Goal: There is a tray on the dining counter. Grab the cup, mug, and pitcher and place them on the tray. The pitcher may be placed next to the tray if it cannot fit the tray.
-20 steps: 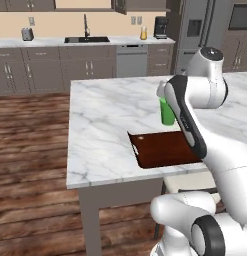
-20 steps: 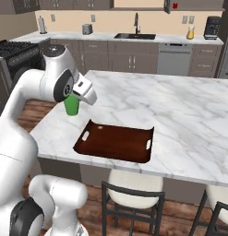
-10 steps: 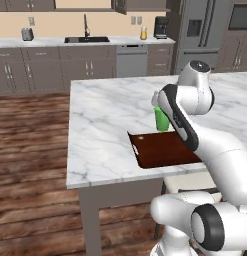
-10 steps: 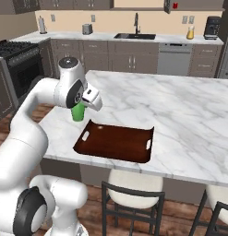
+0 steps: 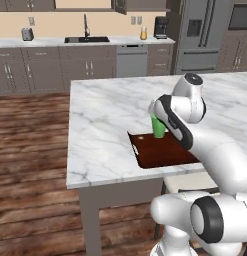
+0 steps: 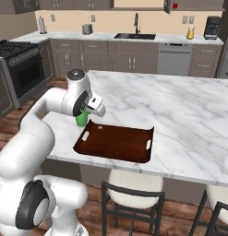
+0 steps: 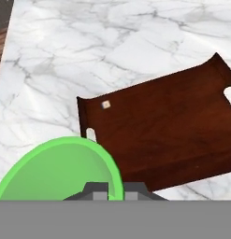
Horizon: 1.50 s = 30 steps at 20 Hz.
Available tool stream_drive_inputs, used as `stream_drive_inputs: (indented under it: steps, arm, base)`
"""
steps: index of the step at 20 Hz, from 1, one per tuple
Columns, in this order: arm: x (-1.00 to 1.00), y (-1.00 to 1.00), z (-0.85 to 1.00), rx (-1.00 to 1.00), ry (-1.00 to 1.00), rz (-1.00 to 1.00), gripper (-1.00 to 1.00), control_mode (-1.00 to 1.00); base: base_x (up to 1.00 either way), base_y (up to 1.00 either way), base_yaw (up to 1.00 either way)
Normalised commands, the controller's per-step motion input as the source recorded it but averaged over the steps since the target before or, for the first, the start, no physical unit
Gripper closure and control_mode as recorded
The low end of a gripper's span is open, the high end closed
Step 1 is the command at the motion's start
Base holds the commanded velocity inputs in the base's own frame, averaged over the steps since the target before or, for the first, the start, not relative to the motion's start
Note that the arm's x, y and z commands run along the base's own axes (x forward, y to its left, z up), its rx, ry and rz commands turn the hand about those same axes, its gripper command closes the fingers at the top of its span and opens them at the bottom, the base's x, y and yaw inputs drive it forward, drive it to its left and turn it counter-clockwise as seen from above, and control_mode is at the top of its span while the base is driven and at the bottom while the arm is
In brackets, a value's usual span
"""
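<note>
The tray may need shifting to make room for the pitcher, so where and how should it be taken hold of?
Grip the tray at a short end, on the raised rim by a white handle slot, coming down from above. It lies flat on the dining counter, so only the rim offers the hand an edge to pinch.

Dining counter (image 5: 105, 115): white marble island top, grey veining, plain grey-brown base.
Resting directly on it: one tray (image 6: 115, 143), dark reddish-brown, shallow, rectangular, raised rim with a slot handle at each short end; set near the counter's front edge, its floor bare but for a small pale cube near the rim.
</note>
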Motion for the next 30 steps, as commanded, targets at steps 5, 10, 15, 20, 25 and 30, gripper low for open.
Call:
stream_drive_inputs:
  steps: [5,10,15,20,25,30]
  arm:
    - [0.30,0.00,-0.37,0.00,-0.01,0.00,1.00,-1.00]
    - [0.36,0.00,-0.33,0.00,0.00,0.00,1.00,-1.00]
    - [0.22,-0.04,-0.33,0.00,0.00,0.00,1.00,-1.00]
    - [0.15,-0.03,-0.32,0.00,0.00,0.00,1.00,-1.00]
    - [0.15,0.00,-0.31,0.00,0.00,0.00,1.00,-1.00]
    - [0.15,0.00,-0.26,0.00,0.00,0.00,1.00,-1.00]
  base:
    - [0.00,0.00,0.00]
    - [0.00,0.00,0.00]
    - [0.00,0.00,0.00]
    - [0.00,0.00,0.00]
    - [0.00,0.00,0.00]
    - [0.00,0.00,0.00]
